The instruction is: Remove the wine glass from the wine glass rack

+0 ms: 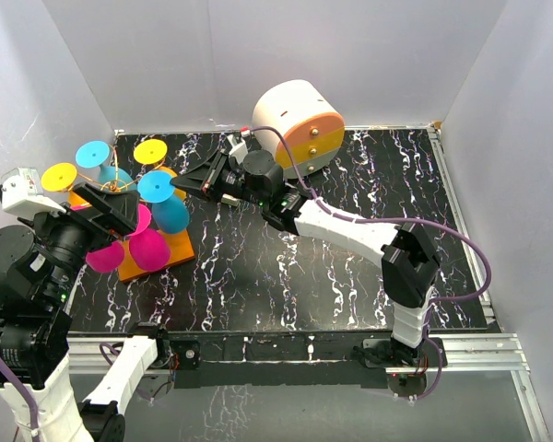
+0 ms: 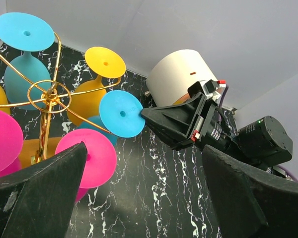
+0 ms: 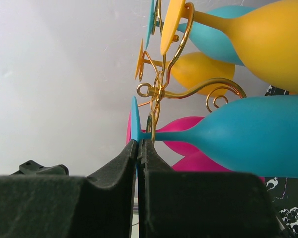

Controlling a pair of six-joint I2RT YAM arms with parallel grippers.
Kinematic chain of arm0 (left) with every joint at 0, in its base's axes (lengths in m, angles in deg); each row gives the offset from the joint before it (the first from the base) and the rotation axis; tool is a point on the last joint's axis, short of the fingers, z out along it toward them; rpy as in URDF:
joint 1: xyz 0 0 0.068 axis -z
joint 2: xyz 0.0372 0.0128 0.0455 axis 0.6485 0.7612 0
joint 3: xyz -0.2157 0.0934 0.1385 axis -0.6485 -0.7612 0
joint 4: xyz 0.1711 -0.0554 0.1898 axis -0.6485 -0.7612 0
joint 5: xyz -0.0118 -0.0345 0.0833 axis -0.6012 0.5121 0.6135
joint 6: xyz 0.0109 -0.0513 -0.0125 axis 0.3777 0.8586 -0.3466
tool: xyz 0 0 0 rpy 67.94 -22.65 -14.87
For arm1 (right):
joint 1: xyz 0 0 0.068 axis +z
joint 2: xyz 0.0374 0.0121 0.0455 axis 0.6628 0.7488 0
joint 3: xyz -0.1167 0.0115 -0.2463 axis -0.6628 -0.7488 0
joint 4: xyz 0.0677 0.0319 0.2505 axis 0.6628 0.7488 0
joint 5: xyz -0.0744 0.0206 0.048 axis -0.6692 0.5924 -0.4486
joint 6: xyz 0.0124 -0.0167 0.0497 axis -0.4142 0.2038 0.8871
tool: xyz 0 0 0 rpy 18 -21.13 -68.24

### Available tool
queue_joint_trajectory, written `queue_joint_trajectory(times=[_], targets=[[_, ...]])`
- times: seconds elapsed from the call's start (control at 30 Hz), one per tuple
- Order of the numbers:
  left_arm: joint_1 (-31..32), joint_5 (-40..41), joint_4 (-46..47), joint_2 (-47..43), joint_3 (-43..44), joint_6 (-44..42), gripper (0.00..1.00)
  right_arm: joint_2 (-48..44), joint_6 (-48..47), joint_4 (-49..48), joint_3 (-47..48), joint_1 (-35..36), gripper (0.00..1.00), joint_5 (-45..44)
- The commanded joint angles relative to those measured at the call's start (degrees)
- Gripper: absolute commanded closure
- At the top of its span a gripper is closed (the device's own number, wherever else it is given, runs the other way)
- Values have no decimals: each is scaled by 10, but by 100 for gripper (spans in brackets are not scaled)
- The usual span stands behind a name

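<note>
Right gripper (image 1: 186,180) stretched in from the right over the black marbled table (image 1: 350,276), jaws closed on the thin foot of a blue glass (image 1: 163,198). From the right wrist, black fingertips (image 3: 124,158) pressed together edge-on around the foot's rim, with the stem running away to the right into the blue bowl. Glass not yet off the rack (image 2: 49,94): hung on its right side, nearest that gripper, tilted with foot uppermost and bowl lower, stem crossing a curled gold wire hook just behind the foot. Rack itself at the left of the table, thin post and gold hooks rising from a flat orange base, partly hidden under the bowls. Other glasses (image 1: 150,151) on the remaining hooks: one more blue, two yellow, two pink, packed close, the pink pair lowest and nearest the front edge. Left gripper (image 1: 111,212) raised just left of the rack and pointed toward it, jaws spread wide, nothing between them, a pink foot close ahead of its left finger in the left wrist view. White-and-orange round cabinet (image 1: 300,124) at the back of the table behind the right gripper, apart from the rack.
</note>
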Motion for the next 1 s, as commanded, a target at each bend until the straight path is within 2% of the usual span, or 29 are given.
queue_joint_trajectory(times=[0.0,0.5,0.97], targets=[[-3,-4,-2,0,1,0,1,-48,3,-24,3,12,100,-3],[-3,-3,0,-2,-7,0,1,-53,8,-31,-12,19,100,-21],[-3,-7,2,1,0,0,1,14,1,-7,63,19,100,-37]])
